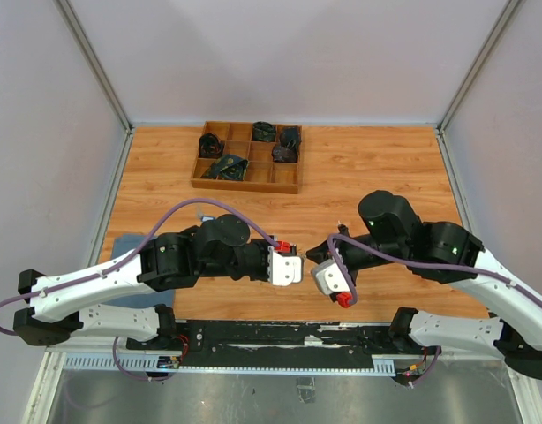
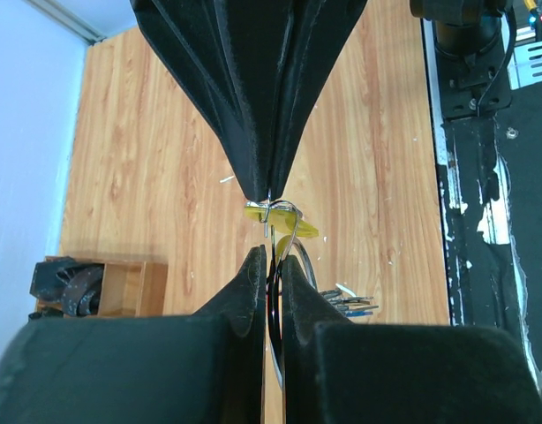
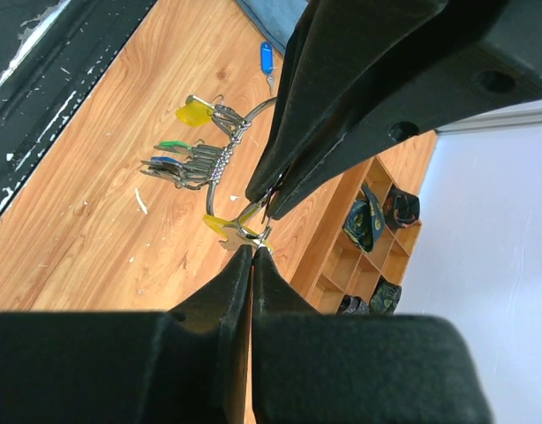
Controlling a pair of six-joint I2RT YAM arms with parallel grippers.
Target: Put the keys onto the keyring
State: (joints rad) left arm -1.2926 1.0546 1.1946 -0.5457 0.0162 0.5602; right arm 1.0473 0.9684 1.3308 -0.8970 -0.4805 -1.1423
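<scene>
Left end effector was clamped on the keyring; right end effector gripped a yellow key at its 9 o'clock.

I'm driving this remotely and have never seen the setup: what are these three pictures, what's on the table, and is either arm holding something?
You have two robot arms bolted at the near edge of a wooden table. The overhead picture looks down from behind them; the other two come from a camera on each wrist, looking along that arm's jaws.

The left gripper and right gripper meet at mid-table, both with jaws shut. Between them they pinch a thin silver keyring and a yellow-headed key at its wire; which jaws hold which I cannot tell.

More keys, with yellow, green and blue heads, hang bunched on the ring. A small blue tag lies beyond. At the far side sits a wooden compartment tray holding dark items.
</scene>
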